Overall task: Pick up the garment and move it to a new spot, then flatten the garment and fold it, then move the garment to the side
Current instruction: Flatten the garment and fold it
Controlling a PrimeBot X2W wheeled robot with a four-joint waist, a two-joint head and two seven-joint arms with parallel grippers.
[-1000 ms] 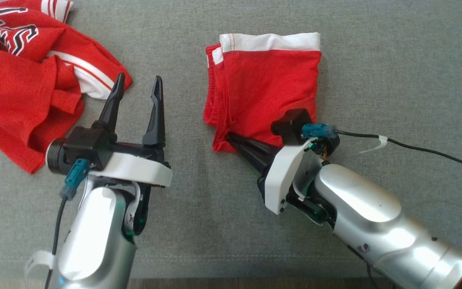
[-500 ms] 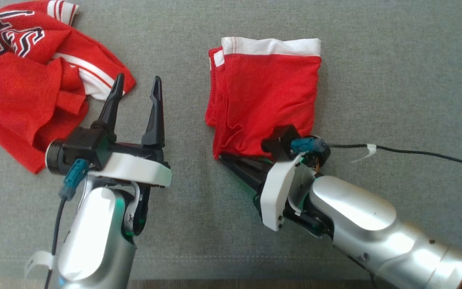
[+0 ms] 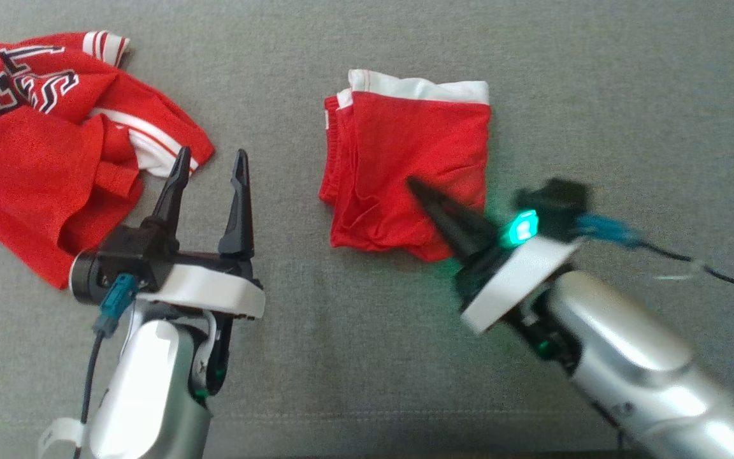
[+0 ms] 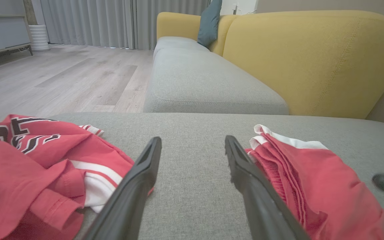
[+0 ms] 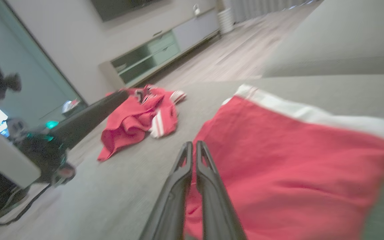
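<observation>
Head view: nearest, the left gripper (image 3: 211, 156) hovers over the grey cushion (image 3: 367, 357), its two fingers spread wide with nothing between them. The right gripper (image 3: 413, 183) has its fingers pressed together and grips nothing. Its tip lies over the near part of the folded garment (image 3: 405, 140); I cannot tell if it touches the cloth. The garment, red with a white band on its far edge, lies in the middle of the cushion. A crumpled red jersey (image 3: 29, 172) lies at the left, just beside the left gripper. In left wrist view, a wooden floor (image 4: 62, 76) and a yellow sofa back (image 4: 312, 60) are behind.
</observation>
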